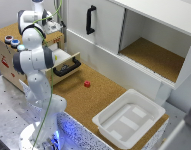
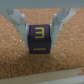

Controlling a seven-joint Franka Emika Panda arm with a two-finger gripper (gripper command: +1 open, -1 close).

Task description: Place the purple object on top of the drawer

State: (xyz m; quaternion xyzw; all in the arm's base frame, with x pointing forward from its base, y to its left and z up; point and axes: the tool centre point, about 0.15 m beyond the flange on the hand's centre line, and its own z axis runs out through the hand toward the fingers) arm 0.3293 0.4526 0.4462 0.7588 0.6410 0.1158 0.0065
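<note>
The white cabinet [image 1: 140,35] takes up the upper right of the exterior view, with a vertical black handle [image 1: 90,19] on its closed door and an open compartment floored in cork to the exterior view's right of that door. Below it a cork-covered counter [image 1: 95,97] runs diagonally across the middle of the frame. The white robot arm [image 1: 35,65] rises from its base at the lower left and reaches up toward the upper left corner, hiding much of what lies behind it. A white plastic bin [image 1: 129,117] sits on the counter at the lower right. At the upper left stands the tan box unit, and its drawer [image 1: 67,65] is pulled out, the wide black bar handle facing the middle of the frame. Three small round items [image 1: 11,41], two bluish and one reddish, rest on the unit's top near the left edge. A small red block [image 1: 87,84] lies alone on the counter near the centre, well apart from the bin. In the wrist view the gripper [image 2: 39,36] has its two pale fingers [image 2: 19,22] set narrowly against either side of the purple object [image 2: 39,41], a small cube with a yellow marking on its face, which sits on a cork-textured surface; whether it is lifted clear of that surface cannot be told.
</note>
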